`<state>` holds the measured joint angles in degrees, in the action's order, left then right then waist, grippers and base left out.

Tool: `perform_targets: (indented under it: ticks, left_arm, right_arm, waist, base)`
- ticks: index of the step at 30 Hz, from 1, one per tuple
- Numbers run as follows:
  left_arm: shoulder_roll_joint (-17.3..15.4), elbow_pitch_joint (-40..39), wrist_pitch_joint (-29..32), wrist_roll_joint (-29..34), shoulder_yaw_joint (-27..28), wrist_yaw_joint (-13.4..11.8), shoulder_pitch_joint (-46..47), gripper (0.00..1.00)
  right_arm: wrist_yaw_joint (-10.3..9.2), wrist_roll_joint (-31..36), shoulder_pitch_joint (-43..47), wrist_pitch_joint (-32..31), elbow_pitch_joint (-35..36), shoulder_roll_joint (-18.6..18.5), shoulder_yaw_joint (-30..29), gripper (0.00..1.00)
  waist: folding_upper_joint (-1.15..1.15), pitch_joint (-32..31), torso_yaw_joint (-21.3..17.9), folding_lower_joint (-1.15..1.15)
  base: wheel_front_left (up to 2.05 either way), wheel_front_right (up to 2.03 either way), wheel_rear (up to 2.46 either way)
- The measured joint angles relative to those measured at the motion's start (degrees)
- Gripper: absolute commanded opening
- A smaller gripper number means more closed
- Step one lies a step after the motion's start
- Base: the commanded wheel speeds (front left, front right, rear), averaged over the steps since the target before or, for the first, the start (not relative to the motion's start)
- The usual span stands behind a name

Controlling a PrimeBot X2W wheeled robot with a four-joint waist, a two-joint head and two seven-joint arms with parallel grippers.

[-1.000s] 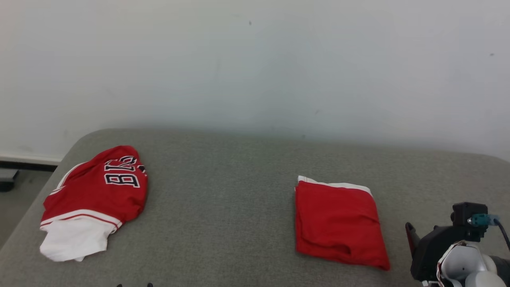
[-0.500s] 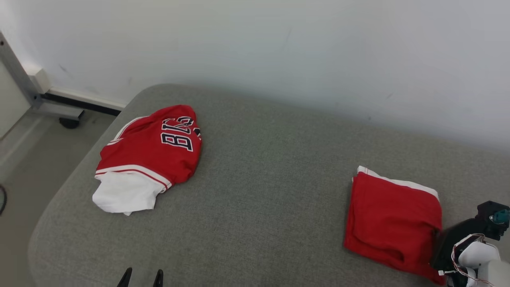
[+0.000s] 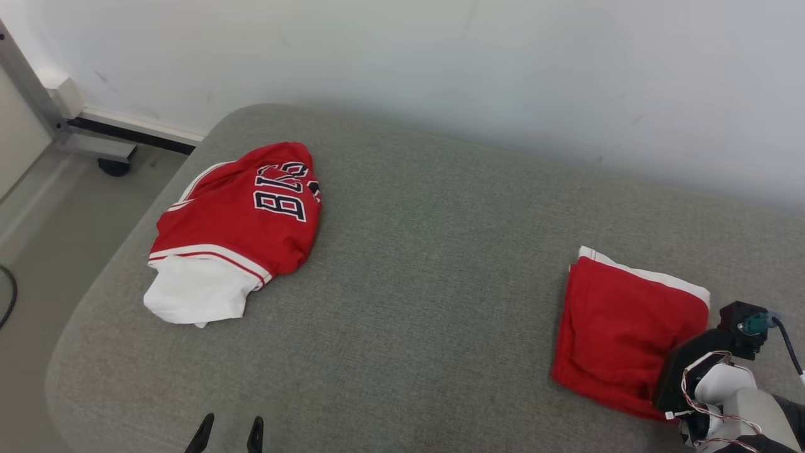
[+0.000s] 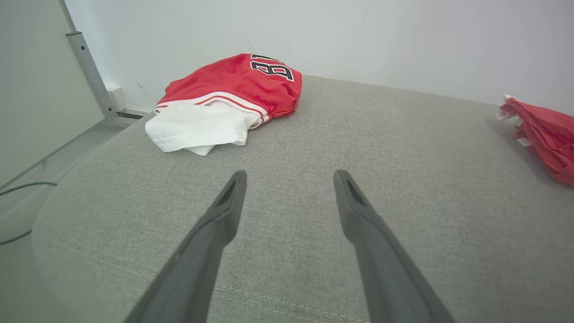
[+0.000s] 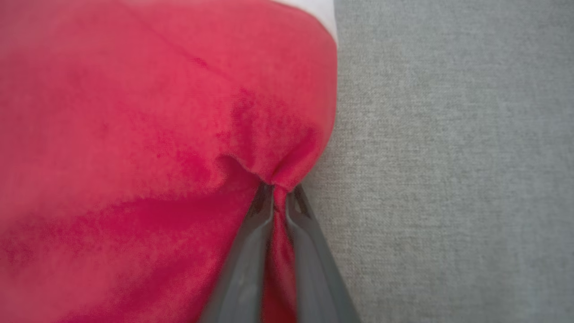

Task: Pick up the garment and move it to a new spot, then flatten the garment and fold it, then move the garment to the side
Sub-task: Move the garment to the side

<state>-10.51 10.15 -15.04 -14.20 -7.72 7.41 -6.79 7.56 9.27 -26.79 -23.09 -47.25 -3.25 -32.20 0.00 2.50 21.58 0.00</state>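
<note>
Now our right gripper is clenched on the folded red garment. Its two dark fingers are pressed together, with a thin pleat of red cloth caught between them at the garment's edge, next to bare upholstery. In the right wrist view the fabric bunches into small wrinkles just above the fingertips, and a white band shows at the garment's top corner.

In the head view the same garment lies on the right part of the grey cushioned surface. It is a roughly square red packet with a white strip along its far edge, and our right wrist covers its near right corner.

Our left gripper hangs released above the cushion near its front edge, fingers spread wide over bare upholstery.

Well apart from the folded garment, at the left end of the cushion, a crumpled red jersey with dark, white-edged lettering lies in a heap. White fabric sticks out from under its striped hem toward the front.

Behind the cushion rises a pale wall. To the left we see the floor, a metal post and a dark caster.
</note>
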Motion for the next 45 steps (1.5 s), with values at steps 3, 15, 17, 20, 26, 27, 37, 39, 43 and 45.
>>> perform_targets:
  ticks: [3,15,17,20,26,27,37,39,43,45]
  left_arm:
    - [0.1,-0.5,0.0,0.0,0.1,0.0,0.0,1.00]
    - [0.6,-6.3,0.0,0.6,-1.2,0.0,3.0,1.00]
    - [0.2,-7.6,0.0,0.7,-1.8,0.0,4.0,1.00]
    - [-0.5,-9.5,0.0,0.8,-3.1,0.0,5.8,1.00]
    - [-2.6,-13.9,0.0,0.6,-5.1,0.0,8.4,1.00]
    - [-3.1,-14.9,0.0,0.5,-5.2,0.0,8.4,1.00]
    - [-6.3,-23.1,0.8,0.1,-4.1,0.0,9.2,1.00]
    - [-6.4,-23.5,1.0,0.1,-4.5,0.0,9.2,1.00]
    - [-6.5,-23.5,1.3,0.1,-5.1,0.0,9.2,1.00]
    - [-6.4,-23.1,1.3,0.0,-5.2,-0.1,9.2,1.00]
  right_arm:
    - [0.02,0.9,-0.3,1.5,-0.4,0.1,1.5,0.00]
    - [0.00,4.6,-0.4,4.8,2.1,-8.0,12.8,0.00]
    - [0.00,5.0,-0.9,4.9,2.1,-10.4,15.1,0.00]
    - [0.00,5.2,-2.6,5.5,2.2,-14.8,18.8,0.00]
    - [0.00,6.5,-5.2,10.0,2.7,-23.8,22.0,0.00]
    - [0.00,7.2,-5.6,10.9,2.8,-25.2,22.0,0.00]
    - [0.01,13.1,-7.0,23.1,5.5,-27.1,20.0,0.00]
    - [0.00,14.6,-7.8,24.0,6.5,-26.8,18.9,0.00]
    - [0.01,17.7,-8.0,24.1,7.4,-25.5,17.9,1.00]
    - [0.00,19.1,-7.9,24.6,8.9,-24.6,16.5,1.00]
  waist:
    - [0.00,-0.2,-1.5,0.00]
    - [0.00,0.9,-11.5,0.00]
    - [0.00,1.6,-13.5,0.00]
    - [0.00,3.1,-16.4,0.01]
    - [0.00,8.2,-20.4,0.01]
    - [0.00,9.2,-20.9,0.00]
    - [0.01,17.2,-25.3,0.01]
    - [0.01,18.2,-26.0,0.01]
    - [0.01,19.3,-26.9,0.01]
    - [0.01,19.2,-27.0,0.01]
  base:
    - [0.00,0.00,0.00]
    - [0.00,0.00,0.00]
    - [0.00,0.00,0.00]
    - [0.00,0.00,0.00]
    - [0.00,0.00,0.00]
    - [0.00,0.00,0.00]
    - [0.00,0.00,0.00]
    - [0.00,0.00,0.00]
    - [0.00,0.00,0.00]
    - [0.00,0.00,0.00]
